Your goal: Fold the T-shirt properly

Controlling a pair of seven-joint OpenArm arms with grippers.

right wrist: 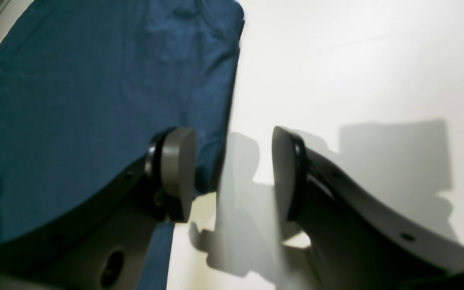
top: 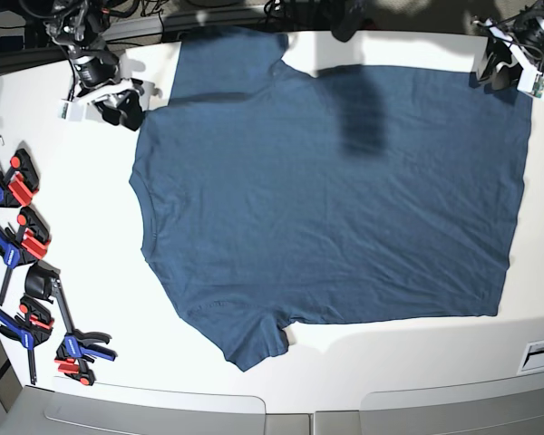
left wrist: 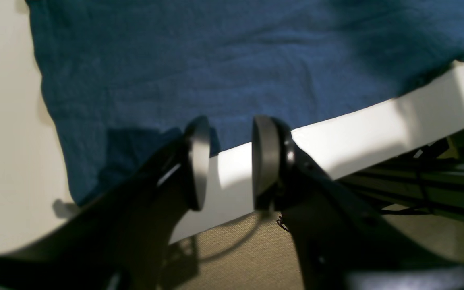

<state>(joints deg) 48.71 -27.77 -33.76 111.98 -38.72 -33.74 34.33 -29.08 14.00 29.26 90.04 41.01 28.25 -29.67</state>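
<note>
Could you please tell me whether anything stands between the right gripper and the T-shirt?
Nothing visible stands between the right gripper and the T-shirt. The clamps lie off to the side, near the table's edge.

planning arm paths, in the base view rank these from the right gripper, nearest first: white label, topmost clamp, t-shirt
1. T-shirt: right beside it, reaching across the middle.
2. Topmost clamp: at the view's left edge.
3. White label: far off, lower right corner.
</note>
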